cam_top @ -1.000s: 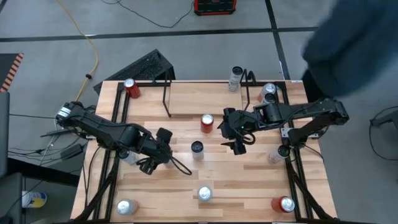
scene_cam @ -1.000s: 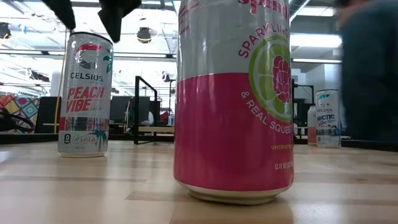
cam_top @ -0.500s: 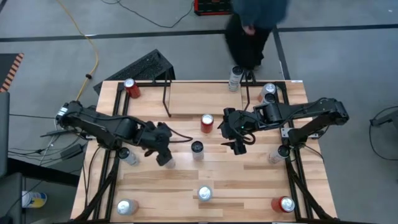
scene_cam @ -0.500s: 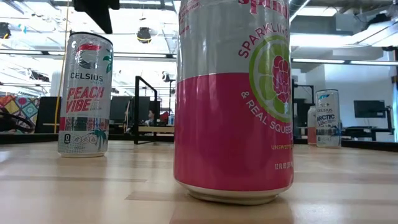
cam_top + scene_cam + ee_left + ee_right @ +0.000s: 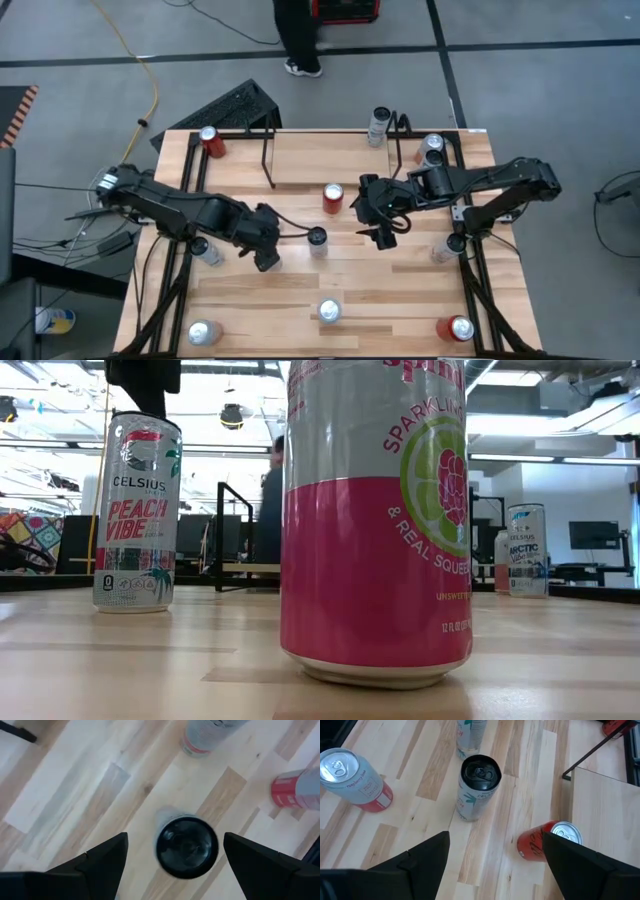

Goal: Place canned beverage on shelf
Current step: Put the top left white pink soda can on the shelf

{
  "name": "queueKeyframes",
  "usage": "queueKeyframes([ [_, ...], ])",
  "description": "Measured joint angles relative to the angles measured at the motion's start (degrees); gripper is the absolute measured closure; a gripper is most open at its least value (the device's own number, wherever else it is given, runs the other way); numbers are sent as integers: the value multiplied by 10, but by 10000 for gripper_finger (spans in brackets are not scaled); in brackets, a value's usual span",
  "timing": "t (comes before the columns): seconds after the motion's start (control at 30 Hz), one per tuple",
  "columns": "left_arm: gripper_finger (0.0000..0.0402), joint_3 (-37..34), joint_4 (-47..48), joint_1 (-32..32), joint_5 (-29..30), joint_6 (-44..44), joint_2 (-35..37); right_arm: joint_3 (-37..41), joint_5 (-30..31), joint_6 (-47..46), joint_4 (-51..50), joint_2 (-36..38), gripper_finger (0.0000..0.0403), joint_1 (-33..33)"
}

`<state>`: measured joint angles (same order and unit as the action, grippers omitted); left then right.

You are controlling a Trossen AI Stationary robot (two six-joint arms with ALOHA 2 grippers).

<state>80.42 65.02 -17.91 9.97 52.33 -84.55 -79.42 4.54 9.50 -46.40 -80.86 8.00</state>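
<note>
A black-topped white can [image 5: 317, 240] stands upright on the table's middle; in the low view it is hidden behind the near pink can [image 5: 137, 510]. My left gripper [image 5: 267, 254] hangs open just left of it and above it, pointing steeply down. In the left wrist view the Peach Vibe can's top [image 5: 186, 846] shows between the two fingers [image 5: 102, 862], which touch nothing. My right gripper [image 5: 385, 232] waits open over the middle right, and its wrist view shows the middle can [image 5: 479, 785]. The shelf [image 5: 330, 160], a wood board on black rod uprights, stands at the far edge.
A red can [image 5: 333, 197] stands just in front of the shelf. More cans stand about: far left [image 5: 209, 140], far right [image 5: 378, 125], under my left arm [image 5: 205, 250], and along the near edge [image 5: 328, 312]. A person's legs [image 5: 297, 35] show beyond the table.
My left gripper has rolled about its own pointing line above the Peach Vibe can and edged a little toward it, with its opening unchanged. A person has walked from right to left behind the table's far edge.
</note>
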Motion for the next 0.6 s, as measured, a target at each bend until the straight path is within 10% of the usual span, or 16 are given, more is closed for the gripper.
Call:
queueKeyframes([
  [0.6,88,0,11,-4,-37,-22,-70,0,-1,0,-2,0,58,10],
])
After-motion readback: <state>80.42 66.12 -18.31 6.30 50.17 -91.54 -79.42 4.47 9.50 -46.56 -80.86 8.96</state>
